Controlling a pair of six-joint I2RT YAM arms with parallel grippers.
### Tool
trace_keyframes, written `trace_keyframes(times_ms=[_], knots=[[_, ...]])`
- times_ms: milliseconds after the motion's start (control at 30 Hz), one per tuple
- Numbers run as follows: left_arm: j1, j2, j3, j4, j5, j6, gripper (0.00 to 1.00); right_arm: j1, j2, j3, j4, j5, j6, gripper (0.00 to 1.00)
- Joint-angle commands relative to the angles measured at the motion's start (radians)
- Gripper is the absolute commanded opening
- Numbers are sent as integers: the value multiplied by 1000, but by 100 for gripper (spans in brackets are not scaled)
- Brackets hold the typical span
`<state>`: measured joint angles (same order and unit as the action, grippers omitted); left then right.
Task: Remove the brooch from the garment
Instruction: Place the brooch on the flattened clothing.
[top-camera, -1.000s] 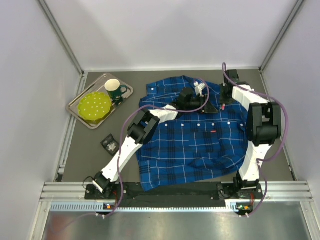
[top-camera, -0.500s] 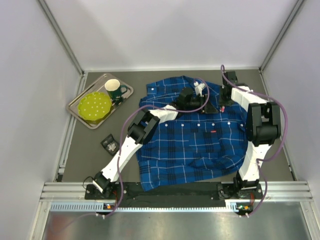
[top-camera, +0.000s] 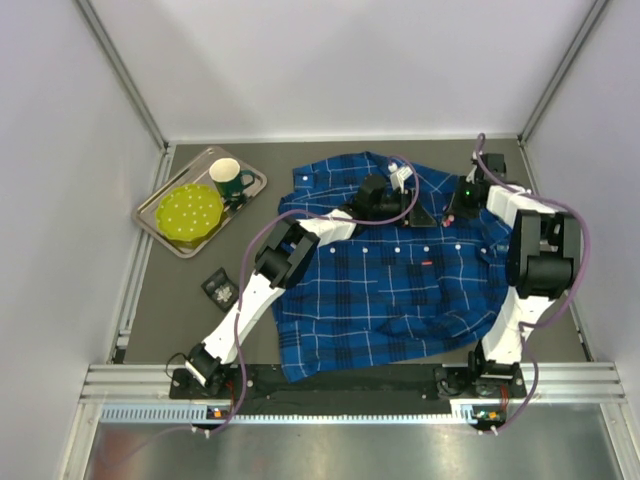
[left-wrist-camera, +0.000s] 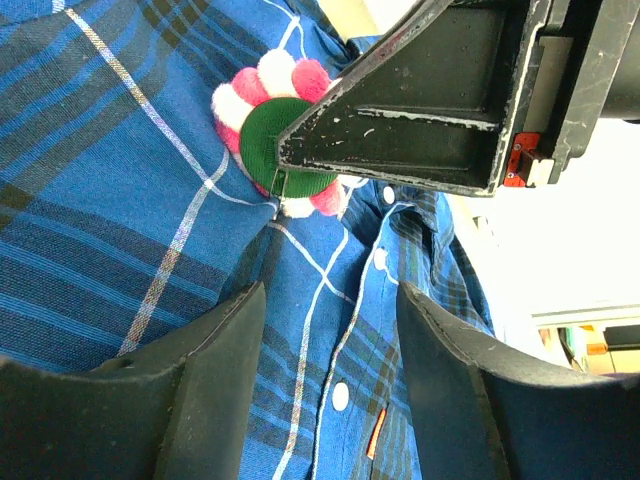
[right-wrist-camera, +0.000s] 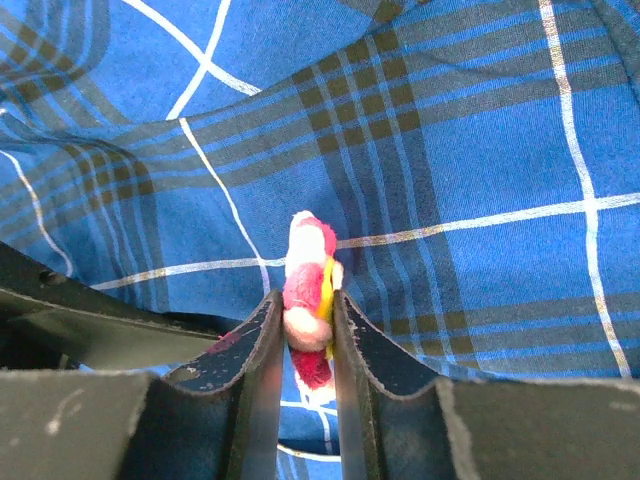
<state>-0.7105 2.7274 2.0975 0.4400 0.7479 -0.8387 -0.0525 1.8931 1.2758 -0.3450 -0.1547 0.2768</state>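
Observation:
The garment (top-camera: 390, 290), a blue plaid shirt with white buttons, lies spread flat on the table. The brooch (right-wrist-camera: 306, 272), pink and white pompoms on a green felt back (left-wrist-camera: 262, 140), sits near the collar, still against the cloth (right-wrist-camera: 480, 170). My right gripper (right-wrist-camera: 303, 300) is shut on it, one finger on each side. In the left wrist view a black right finger (left-wrist-camera: 420, 110) covers part of the brooch. My left gripper (left-wrist-camera: 330, 400) stands open just beside it over the button placket (left-wrist-camera: 120, 230), nothing between its fingers. From above, both grippers meet near the collar: left (top-camera: 418, 216), right (top-camera: 447, 212).
A metal tray (top-camera: 165, 232) at the back left carries a green mug (top-camera: 228, 178) and a yellow-green plate (top-camera: 188, 212). A small black object (top-camera: 218, 288) lies on the table left of the shirt. White walls close in the left, right and back.
My right arm's forearm and wrist have swung to the right while its fingers stay at the brooch. The left arm has hardly moved.

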Motion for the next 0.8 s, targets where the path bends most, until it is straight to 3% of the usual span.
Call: trace_keyframes(times_ms=[0, 300, 600, 767], knots=[[6, -51, -17, 9, 25, 1, 61, -14, -2, -24, 27, -109, 45, 23], [0, -58, -25, 39, 42, -13, 61, -84, -17, -145, 231, -305, 183, 20], [0, -55, -16, 36, 42, -10, 62, -148, -6, -171, 248, -414, 191, 21], [-9, -69, -13, -58, 11, 85, 62, -190, 21, -162, 245, -499, 240, 21]])
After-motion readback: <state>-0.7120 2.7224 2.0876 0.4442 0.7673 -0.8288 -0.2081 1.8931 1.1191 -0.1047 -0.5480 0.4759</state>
